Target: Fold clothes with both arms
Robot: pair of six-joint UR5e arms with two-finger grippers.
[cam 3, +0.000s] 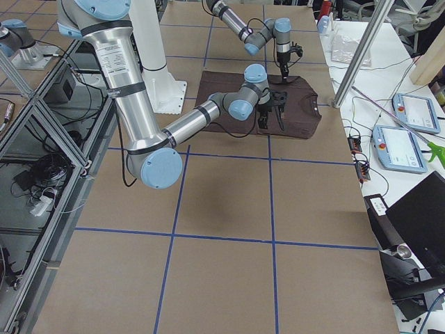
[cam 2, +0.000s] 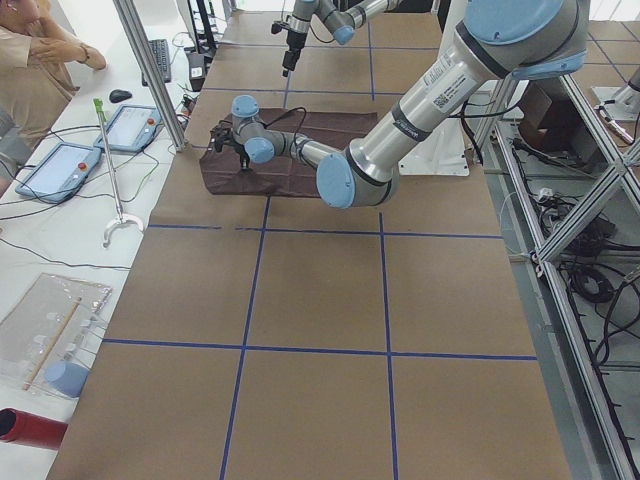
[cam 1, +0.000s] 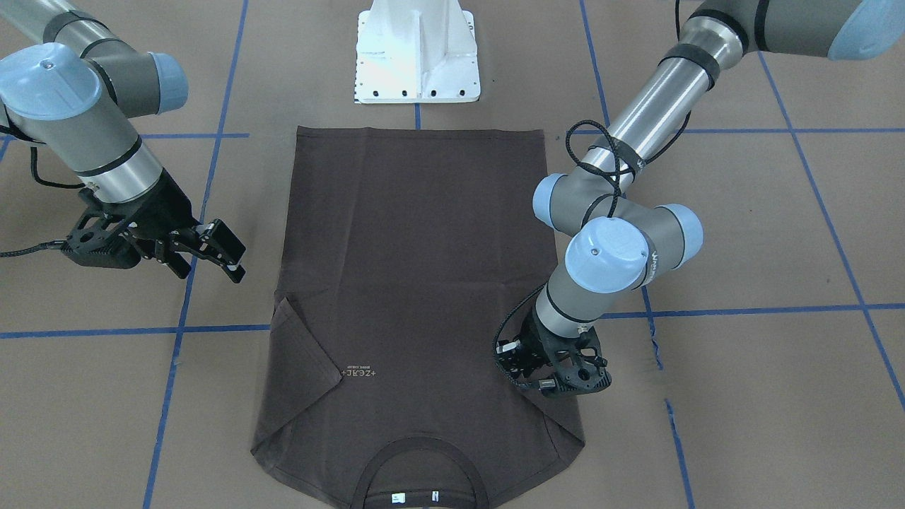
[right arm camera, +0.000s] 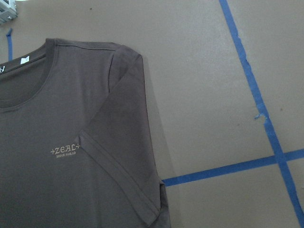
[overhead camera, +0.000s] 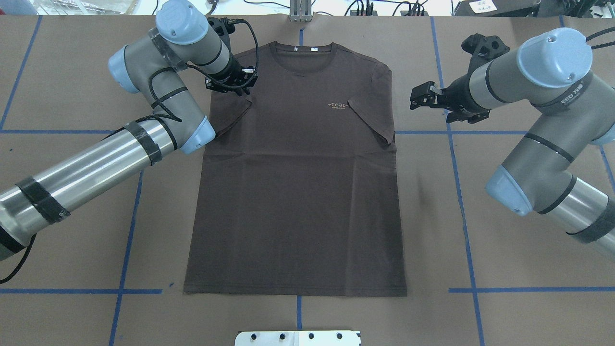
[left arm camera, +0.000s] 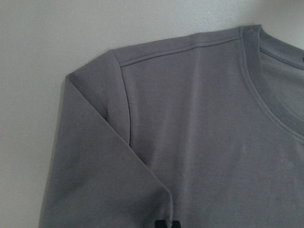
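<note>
The dark grey-brown T-shirt [overhead camera: 298, 182] lies flat on the brown table, collar away from the robot, both sleeves folded in over the chest. In the front-facing view [cam 1: 417, 233] its collar is at the bottom. My left gripper [overhead camera: 234, 88] points down over the shirt's folded sleeve by the shoulder. In the left wrist view its fingertips [left arm camera: 166, 224] show together at the bottom edge over flat cloth [left arm camera: 190, 118]. My right gripper [overhead camera: 417, 97] is open and empty, off the shirt beside the other sleeve, and it also shows in the front-facing view [cam 1: 233, 256]. The right wrist view shows that sleeve and the chest lettering [right arm camera: 65, 150].
The white pedestal base [cam 1: 417, 56] stands at the shirt's hem side. Blue tape lines [overhead camera: 456, 168] cross the table. Along the far side, the left exterior view shows a side table with tablets [cam 2: 60, 170] and a seated person [cam 2: 30, 60].
</note>
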